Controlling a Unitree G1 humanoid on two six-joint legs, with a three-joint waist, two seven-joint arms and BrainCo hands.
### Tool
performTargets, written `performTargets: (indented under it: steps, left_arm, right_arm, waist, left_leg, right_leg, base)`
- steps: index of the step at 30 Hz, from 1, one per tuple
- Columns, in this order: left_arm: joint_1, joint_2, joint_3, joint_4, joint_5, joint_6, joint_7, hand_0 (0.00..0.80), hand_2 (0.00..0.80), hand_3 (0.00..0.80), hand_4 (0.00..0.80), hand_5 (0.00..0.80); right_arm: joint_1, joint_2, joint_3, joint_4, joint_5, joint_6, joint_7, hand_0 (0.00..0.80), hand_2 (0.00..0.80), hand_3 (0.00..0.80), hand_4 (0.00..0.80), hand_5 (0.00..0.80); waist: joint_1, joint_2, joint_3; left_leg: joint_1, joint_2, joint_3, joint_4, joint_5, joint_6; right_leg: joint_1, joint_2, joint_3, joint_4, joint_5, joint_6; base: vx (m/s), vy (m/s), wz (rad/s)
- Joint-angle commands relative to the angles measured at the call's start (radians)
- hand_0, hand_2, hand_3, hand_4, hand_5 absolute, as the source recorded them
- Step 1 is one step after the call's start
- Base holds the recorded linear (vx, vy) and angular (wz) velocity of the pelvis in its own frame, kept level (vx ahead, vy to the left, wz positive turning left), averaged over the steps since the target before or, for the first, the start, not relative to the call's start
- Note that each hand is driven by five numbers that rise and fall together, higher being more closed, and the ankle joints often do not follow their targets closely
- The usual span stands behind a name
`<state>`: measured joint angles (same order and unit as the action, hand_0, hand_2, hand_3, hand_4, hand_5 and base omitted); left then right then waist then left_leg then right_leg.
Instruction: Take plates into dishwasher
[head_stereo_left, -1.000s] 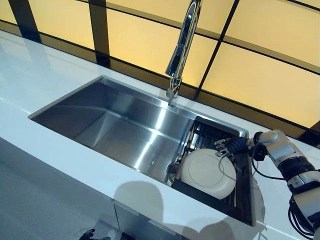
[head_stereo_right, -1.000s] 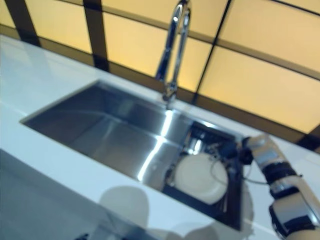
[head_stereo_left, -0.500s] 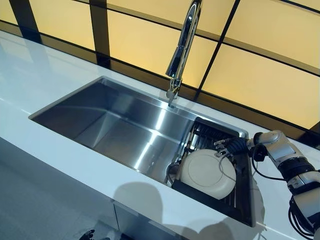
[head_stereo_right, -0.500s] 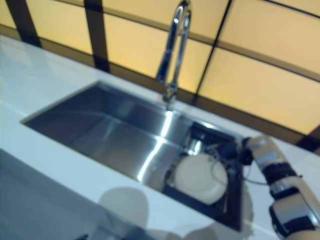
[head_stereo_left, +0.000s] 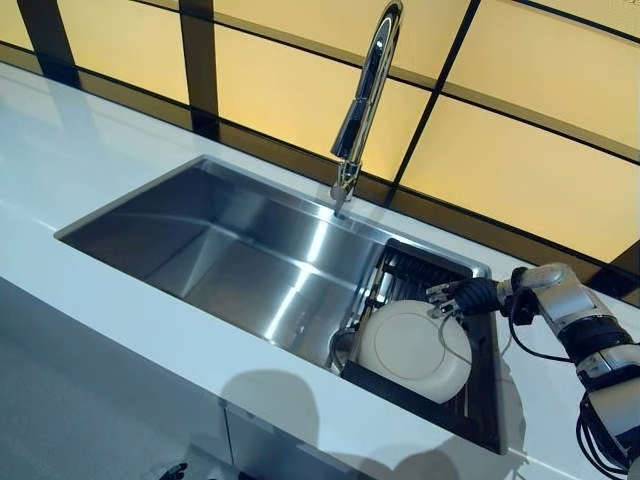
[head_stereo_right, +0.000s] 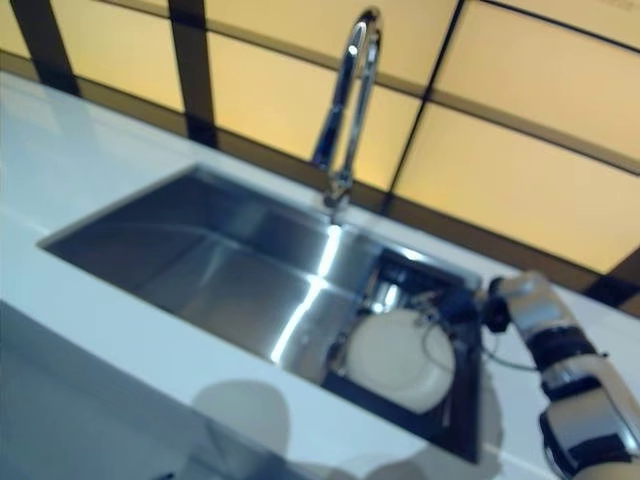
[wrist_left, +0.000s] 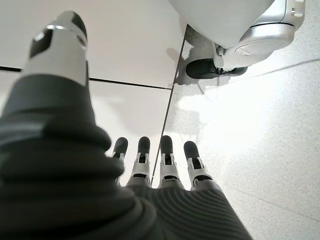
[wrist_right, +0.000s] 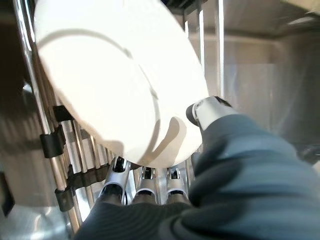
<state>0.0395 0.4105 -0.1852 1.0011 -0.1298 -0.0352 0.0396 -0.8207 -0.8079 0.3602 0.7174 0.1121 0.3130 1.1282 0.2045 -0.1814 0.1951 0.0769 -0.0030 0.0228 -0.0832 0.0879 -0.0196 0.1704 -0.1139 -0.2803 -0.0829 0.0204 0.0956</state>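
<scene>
**Plate at the right hand's fingertips**

Plate (head_stereo_left: 414, 345) leans in the dark rack (head_stereo_left: 483, 400) at the right end of the sink (head_stereo_left: 200, 235) — just left of the right hand (head_stereo_left: 462, 296). Its fingers go under the plate's rim with the thumb on top, not yet pinching it. The left hand (wrist_left: 150, 170) hangs open, well apart — the right does this lift.

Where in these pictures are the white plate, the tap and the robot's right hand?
plate (head_stereo_left: 412, 345), left eye view, on the middle of its white face.
tap (head_stereo_left: 365, 85), left eye view, on the shiny curved neck.
right hand (head_stereo_left: 462, 297), left eye view, on the dark fingers at the plate's rim.
</scene>
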Motion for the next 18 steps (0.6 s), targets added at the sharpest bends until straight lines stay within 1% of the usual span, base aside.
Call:
performTargets:
  steps: [1, 3, 6, 7, 8, 9, 10, 11, 12, 13, 14, 15, 18]
  left_arm:
    - [-0.022, -0.016, -0.007, 0.034, 0.039, -0.043, 0.008, 0.000, 0.000, 0.000, 0.000, 0.000]
    - [-0.022, -0.016, -0.004, 0.035, 0.039, -0.044, 0.009, 0.000, 0.000, 0.000, 0.000, 0.000]
    - [-0.019, -0.020, 0.000, 0.038, 0.040, -0.047, 0.009, 0.000, 0.000, 0.000, 0.000, 0.000]
    - [-0.019, -0.020, 0.001, 0.037, 0.040, -0.046, 0.010, 0.000, 0.000, 0.000, 0.000, 0.000]
    - [-0.019, -0.020, 0.001, 0.037, 0.040, -0.046, 0.011, 0.000, 0.000, 0.000, 0.000, 0.000]
    - [-0.018, -0.021, 0.000, 0.038, 0.038, -0.047, 0.012, 0.000, 0.000, 0.000, 0.000, 0.000]
    - [-0.020, -0.021, 0.002, 0.042, 0.039, -0.050, 0.011, 0.000, 0.000, 0.000, 0.000, 0.000]
    - [-0.021, -0.021, 0.003, 0.044, 0.039, -0.050, 0.011, 0.000, 0.000, 0.000, 0.000, 0.000]
    - [-0.021, -0.021, 0.003, 0.047, 0.038, -0.050, 0.011, 0.000, 0.000, 0.000, 0.000, 0.000]
    - [-0.022, -0.022, 0.002, 0.051, 0.036, -0.052, 0.013, 0.000, 0.000, 0.000, 0.000, 0.000]
    - [-0.023, -0.024, 0.003, 0.051, 0.038, -0.051, 0.014, 0.000, 0.000, 0.000, 0.000, 0.000]
    - [-0.022, -0.024, 0.003, 0.051, 0.037, -0.049, 0.014, 0.000, 0.000, 0.000, 0.000, 0.000]
    - [-0.021, -0.024, 0.004, 0.056, 0.039, -0.052, 0.015, 0.000, 0.000, 0.000, 0.000, 0.000]
  right_arm:
    - [0.018, -0.016, 0.091, -0.076, 0.039, 0.010, 0.141, 0.800, 0.800, 0.800, 0.800, 0.800]
    - [0.027, -0.010, 0.091, -0.088, 0.035, 0.015, 0.140, 0.800, 0.800, 0.800, 0.800, 0.800]
    - [0.039, -0.005, 0.096, -0.097, 0.019, 0.014, 0.172, 0.800, 0.800, 0.800, 0.800, 0.800]
    - [0.042, -0.002, 0.098, -0.102, 0.019, 0.016, 0.171, 0.624, 0.624, 0.624, 0.624, 0.624]
    - [0.043, -0.001, 0.099, -0.104, 0.017, 0.015, 0.174, 0.577, 0.577, 0.577, 0.577, 0.577]
    - [0.044, 0.001, 0.102, -0.109, 0.015, 0.017, 0.178, 0.333, 0.333, 0.333, 0.333, 0.333]
    - [0.044, 0.004, 0.103, -0.112, 0.014, 0.020, 0.174, 0.267, 0.267, 0.267, 0.267, 0.267]
    - [0.043, 0.005, 0.103, -0.114, 0.014, 0.022, 0.176, 0.226, 0.226, 0.226, 0.226, 0.226]
    - [0.043, 0.007, 0.104, -0.118, 0.009, 0.028, 0.185, 0.050, 0.050, 0.050, 0.050, 0.050]
    - [0.042, 0.008, 0.106, -0.117, 0.010, 0.028, 0.183, 0.430, 0.430, 0.430, 0.430, 0.430]
    - [0.043, 0.009, 0.105, -0.118, 0.014, 0.028, 0.181, 0.759, 0.759, 0.759, 0.759, 0.759]
    - [0.043, 0.014, 0.104, -0.120, 0.015, 0.034, 0.185, 0.800, 0.800, 0.800, 0.800, 0.800]
    - [0.048, 0.017, 0.101, -0.122, 0.018, 0.032, 0.189, 0.800, 0.800, 0.800, 0.800, 0.800]
  waist:
    - [-0.005, 0.015, -0.029]
    - [-0.007, 0.015, -0.031]
    - [-0.009, 0.013, -0.036]
    - [-0.009, 0.013, -0.037]
    - [-0.009, 0.013, -0.038]
    - [-0.009, 0.013, -0.038]
    - [-0.009, 0.013, -0.038]
    - [-0.009, 0.013, -0.040]
    - [-0.010, 0.013, -0.041]
    - [-0.010, 0.013, -0.042]
    - [-0.010, 0.013, -0.042]
    - [-0.009, 0.013, -0.043]
    - [-0.009, 0.012, -0.042]
  left_leg:
    - [0.010, 0.006, 0.024, 0.006, -0.067, -0.014]
    - [0.010, 0.006, 0.027, 0.006, -0.067, -0.014]
    - [0.012, 0.006, 0.030, 0.003, -0.067, -0.015]
    - [0.011, 0.006, 0.030, 0.003, -0.067, -0.015]
    - [0.011, 0.007, 0.030, 0.003, -0.066, -0.016]
    - [0.012, 0.007, 0.031, 0.002, -0.066, -0.016]
    - [0.013, 0.007, 0.032, 0.002, -0.066, -0.016]
    - [0.012, 0.007, 0.033, 0.001, -0.066, -0.016]
    - [0.013, 0.006, 0.033, 0.001, -0.066, -0.015]
    - [0.012, 0.006, 0.034, 0.001, -0.066, -0.015]
    - [0.012, 0.005, 0.033, 0.001, -0.066, -0.015]
    - [0.012, 0.005, 0.033, 0.001, -0.066, -0.015]
    - [0.012, 0.005, 0.031, 0.002, -0.066, -0.014]
  right_leg:
    - [-0.057, -0.020, -0.011, 0.064, 0.050, 0.042]
    - [-0.058, -0.021, -0.012, 0.063, 0.051, 0.042]
    - [-0.058, -0.021, -0.010, 0.060, 0.053, 0.044]
    - [-0.059, -0.020, -0.009, 0.060, 0.053, 0.044]
    - [-0.059, -0.020, -0.009, 0.060, 0.054, 0.045]
    - [-0.059, -0.021, -0.011, 0.059, 0.054, 0.045]
    - [-0.058, -0.021, -0.011, 0.059, 0.054, 0.045]
    - [-0.058, -0.021, -0.011, 0.059, 0.054, 0.046]
    - [-0.058, -0.022, -0.010, 0.059, 0.053, 0.046]
    - [-0.058, -0.022, -0.010, 0.059, 0.053, 0.046]
    - [-0.058, -0.022, -0.010, 0.058, 0.053, 0.046]
    - [-0.058, -0.022, -0.010, 0.059, 0.053, 0.046]
    - [-0.059, -0.022, -0.010, 0.061, 0.053, 0.046]
  base:
    - [-0.008, 0.012, -0.05]
    - [0.000, 0.000, 0.00]
    - [0.000, 0.000, 0.00]
    - [0.000, 0.000, 0.00]
    - [-0.007, 0.003, -0.03]
    - [0.000, 0.000, 0.00]
    - [0.000, 0.000, 0.00]
    - [0.000, 0.000, 0.00]
    - [0.000, 0.000, 0.00]
    - [0.000, 0.000, 0.00]
    - [0.000, 0.000, 0.00]
    - [0.000, 0.000, 0.00]
    - [0.000, 0.000, 0.00]
